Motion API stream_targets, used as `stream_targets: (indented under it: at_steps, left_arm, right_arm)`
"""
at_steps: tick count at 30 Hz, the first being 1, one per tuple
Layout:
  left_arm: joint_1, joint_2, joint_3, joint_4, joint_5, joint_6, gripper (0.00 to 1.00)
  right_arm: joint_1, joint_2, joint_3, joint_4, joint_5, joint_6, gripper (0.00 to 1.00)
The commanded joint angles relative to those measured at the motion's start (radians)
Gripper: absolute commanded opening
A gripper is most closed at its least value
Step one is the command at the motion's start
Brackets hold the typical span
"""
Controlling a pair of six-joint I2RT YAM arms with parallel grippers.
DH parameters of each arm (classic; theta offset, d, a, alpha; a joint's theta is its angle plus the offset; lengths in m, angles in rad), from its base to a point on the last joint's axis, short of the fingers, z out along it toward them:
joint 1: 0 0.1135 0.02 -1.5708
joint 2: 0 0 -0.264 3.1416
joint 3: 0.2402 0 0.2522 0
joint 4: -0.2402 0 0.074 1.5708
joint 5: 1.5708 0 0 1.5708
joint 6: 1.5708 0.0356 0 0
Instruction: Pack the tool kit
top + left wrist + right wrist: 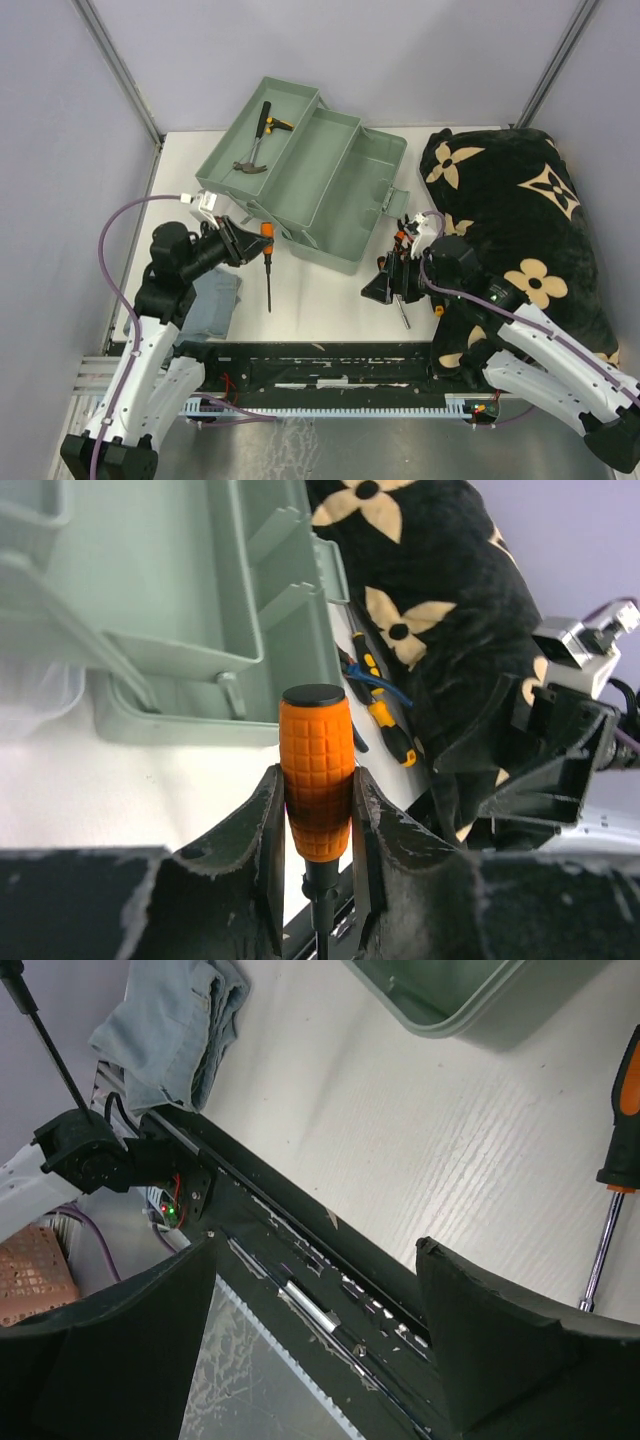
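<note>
The left hand [245, 243] pinched the orange-handled screwdriver [317, 760] by its gridded handle, shaft pointing down, just in front of the open toolbox [330, 185], which stood on the bench [330, 300] with the hammer [255, 140] in one fold-out tray. The tool was judged light and rigid. Its textured handle offered the surer hold, and the thin, smooth shaft would likely slip. The right hand [315, 1260] was spread and empty above the bench, near a second screwdriver [620, 1120].

Place: probably a robotics lab test cell.
Evidence: plain grey panel walls [400, 50], aluminium posts [120, 72], bare white table [330, 300].
</note>
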Motion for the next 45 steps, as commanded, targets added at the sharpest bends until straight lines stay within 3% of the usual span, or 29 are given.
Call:
stream_targets:
  at_steps: [1,6,13,20,33,36,45]
  left_arm:
    - [-0.031,0.047,0.111,0.037,0.108,0.147,0.03]
    - [-0.151,0.138,0.185,0.021,0.057,0.209,0.03]
    - [-0.357,0.326,0.419,-0.126,-0.211,0.404,0.03]
    - [-0.374,0.615,0.709,-0.226,-0.276,0.525,0.03]
    - [-0.38,1.174,1.282,-0.428,-0.688,0.547,0.03]
    - [-0.381,1.252,1.348,-0.466,-0.725,0.574,0.03]
    - [-0.38,1.33,1.346,-0.49,-0.76,0.685,0.07]
  right_arm:
    - [0.005,-0.049,0.004,0.017,0.088,-0.001,0.89]
    - [0.004,-0.081,-0.005,0.001,0.134,0.005,0.9]
    - [0.004,-0.101,-0.012,-0.02,0.156,0.015,0.9]
    - [0.005,-0.169,-0.008,-0.114,0.217,0.013,0.9]
    - [0.004,-0.283,-0.023,-0.222,0.344,0.004,0.92]
    - [0.005,-0.283,-0.022,-0.226,0.367,0.001,0.92]
    - [0.004,-0.249,-0.018,-0.245,0.387,-0.007,0.93]
